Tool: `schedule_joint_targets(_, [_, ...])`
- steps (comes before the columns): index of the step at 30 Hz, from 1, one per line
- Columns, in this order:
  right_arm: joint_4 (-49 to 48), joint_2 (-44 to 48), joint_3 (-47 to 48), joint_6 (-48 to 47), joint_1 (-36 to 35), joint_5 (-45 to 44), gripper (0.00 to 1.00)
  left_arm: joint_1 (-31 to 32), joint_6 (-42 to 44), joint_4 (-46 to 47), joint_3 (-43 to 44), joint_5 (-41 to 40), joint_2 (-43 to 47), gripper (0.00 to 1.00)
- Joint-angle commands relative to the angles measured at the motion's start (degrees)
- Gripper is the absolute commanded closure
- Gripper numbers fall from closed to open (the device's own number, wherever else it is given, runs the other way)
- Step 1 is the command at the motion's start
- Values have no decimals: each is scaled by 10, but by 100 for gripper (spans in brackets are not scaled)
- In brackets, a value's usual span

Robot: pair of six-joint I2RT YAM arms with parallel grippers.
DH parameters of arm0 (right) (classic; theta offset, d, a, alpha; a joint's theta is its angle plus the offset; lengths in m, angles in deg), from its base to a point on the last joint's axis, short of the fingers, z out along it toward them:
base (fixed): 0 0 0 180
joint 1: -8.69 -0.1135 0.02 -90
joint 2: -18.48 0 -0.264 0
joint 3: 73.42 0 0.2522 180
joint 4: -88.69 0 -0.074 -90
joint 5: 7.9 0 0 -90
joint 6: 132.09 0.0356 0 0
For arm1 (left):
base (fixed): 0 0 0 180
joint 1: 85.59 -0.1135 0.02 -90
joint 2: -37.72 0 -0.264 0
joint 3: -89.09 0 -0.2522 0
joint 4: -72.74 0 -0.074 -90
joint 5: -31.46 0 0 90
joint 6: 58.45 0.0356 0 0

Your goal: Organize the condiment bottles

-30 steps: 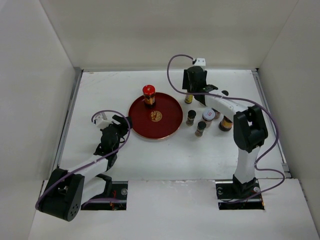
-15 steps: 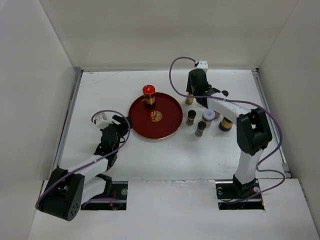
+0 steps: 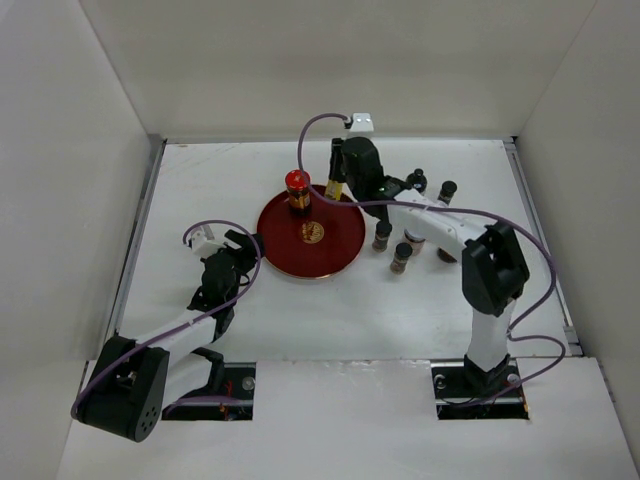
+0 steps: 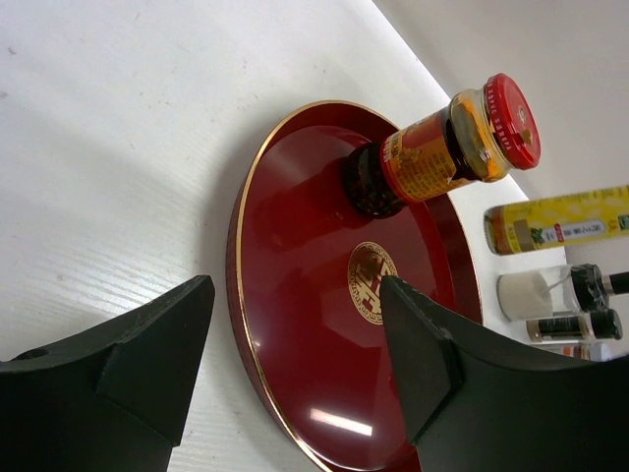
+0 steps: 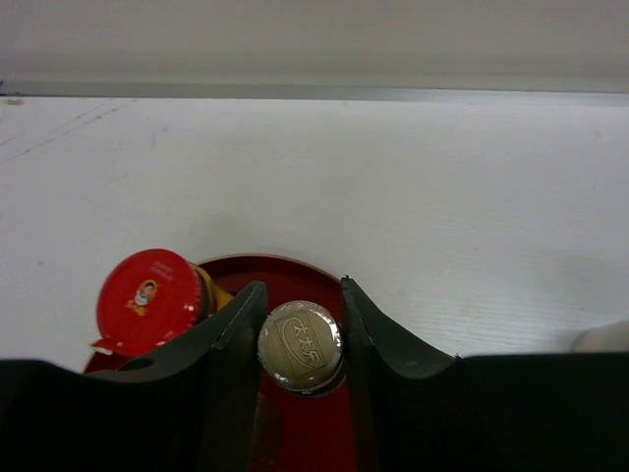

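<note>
My right gripper is shut on a yellow-labelled bottle with a gold cap. It holds the bottle upright over the far edge of the round red tray. I cannot tell whether the bottle touches the tray. A red-capped jar stands on the tray just left of it. The left wrist view shows the same jar and the held bottle. My left gripper is open and empty at the tray's near-left rim.
Several small bottles stand right of the tray: two dark ones, a white-capped jar, two black-capped ones, and one partly hidden by my right arm. White walls enclose the table.
My right arm has swung left, carrying the yellow-labelled bottle from beside the other bottles to over the tray's far edge next to the red-capped jar. The left arm has not moved.
</note>
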Motion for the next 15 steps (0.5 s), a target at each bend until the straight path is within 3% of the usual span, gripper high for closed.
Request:
schedule_joint_targets(1, [-57,-38,64,-5,-4,4,66,-3,-5,27,1,2,6,33])
schedule_joint_targets(10, [-46,-120,124,1,-8,6,65,-4,-7,27,1,7,3,33])
schedule_joint_targets(13, [-50,-125,115,1,-13,-2,59,0,-6,27,2,3,3,33])
schedule_joint_targets(15, [-52,-128,113,1,-16,-5,49,-3,-8,27,2,7,-3,33])
